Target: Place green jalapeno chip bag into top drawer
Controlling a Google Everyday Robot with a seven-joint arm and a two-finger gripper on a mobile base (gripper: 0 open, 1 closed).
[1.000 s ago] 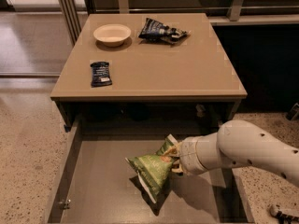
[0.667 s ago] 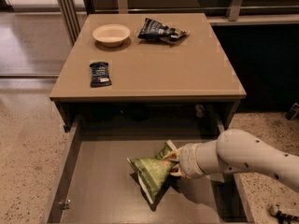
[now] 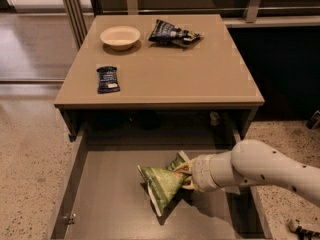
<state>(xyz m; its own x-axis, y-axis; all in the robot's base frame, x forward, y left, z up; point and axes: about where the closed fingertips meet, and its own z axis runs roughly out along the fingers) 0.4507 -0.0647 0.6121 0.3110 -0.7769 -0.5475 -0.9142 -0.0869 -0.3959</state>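
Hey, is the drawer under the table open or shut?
Open. The drawer is pulled out from under the table, bottom showing, and the gripper holds the green chip bag over it.

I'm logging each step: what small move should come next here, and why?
Probably open the gripper and let go: it holds the green jalapeno chip bag by its right edge, well inside the open top drawer, with the bag's lower corner at or near the drawer floor.

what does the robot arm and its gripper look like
The arm is a smooth, rounded white tube with small dark dots and a ringed white wrist collar. The gripper, at the green jalapeno chip bag inside the top drawer, shows short tan fingers. No cables visible.
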